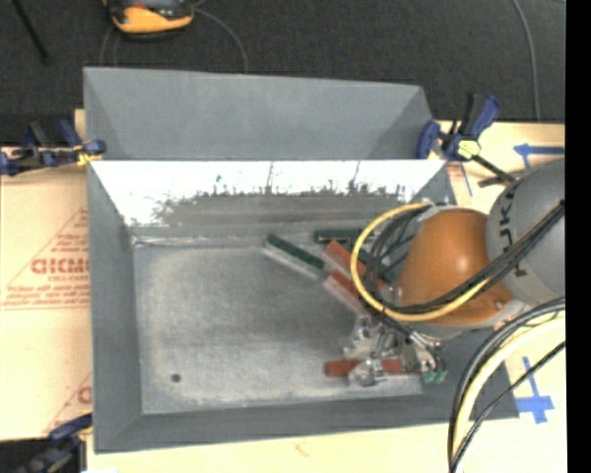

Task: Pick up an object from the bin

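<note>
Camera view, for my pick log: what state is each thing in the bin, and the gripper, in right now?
gripper: low in the bin's lower right corner, just above the red piece; hold unclear.
red piece: flat on the floor by the gripper.
green stick: lying slanted near the back wall, untouched.
red stick: lying beside the green stick, partly hidden by the arm.

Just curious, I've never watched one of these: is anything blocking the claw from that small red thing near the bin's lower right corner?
Nothing visible. The gripper is right beside the red piece; the green-handled tool lies apart, toward the back wall.
</note>
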